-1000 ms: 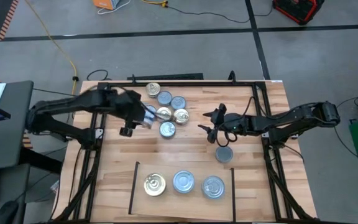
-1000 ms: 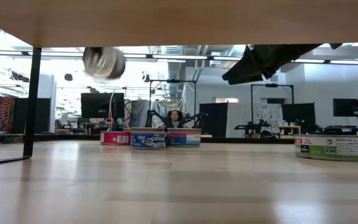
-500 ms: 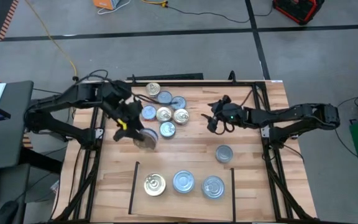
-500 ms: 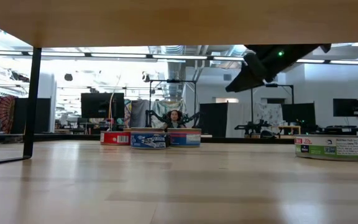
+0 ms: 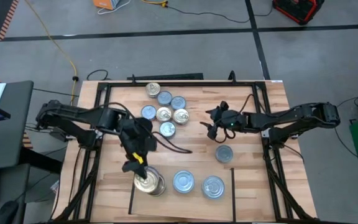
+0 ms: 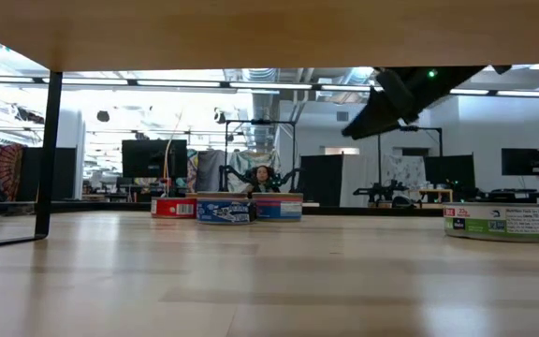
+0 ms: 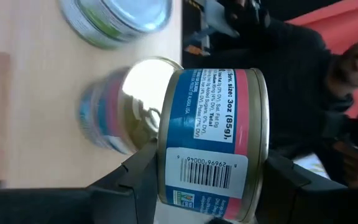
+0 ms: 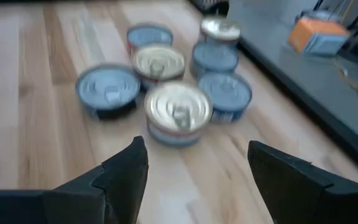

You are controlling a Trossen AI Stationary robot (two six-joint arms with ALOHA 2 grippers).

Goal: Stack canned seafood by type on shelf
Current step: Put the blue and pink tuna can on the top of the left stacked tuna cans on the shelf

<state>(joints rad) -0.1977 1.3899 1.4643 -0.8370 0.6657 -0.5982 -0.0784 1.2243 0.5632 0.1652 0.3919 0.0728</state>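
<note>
Gripping a blue-and-pink tin (image 7: 211, 144) by its sides, the left gripper (image 5: 143, 176) hung over the gold-topped tin (image 5: 156, 185) at the left end of the shelf (image 5: 182, 199), low in the high view. Two silver tins (image 5: 183, 182) lay beside it there. The right gripper (image 5: 213, 126), its fingers apart and empty, hovered right of the loose cluster of tins (image 5: 165, 112) on the tabletop (image 5: 191, 152), above a lone tin (image 5: 224, 153).

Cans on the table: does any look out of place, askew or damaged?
One lone can sits apart, between the cluster of loose cans and the shelf, beside the right hand, which is open. The left hand holds a can upright over the shelf's gold-topped can. No damage shows.
</note>
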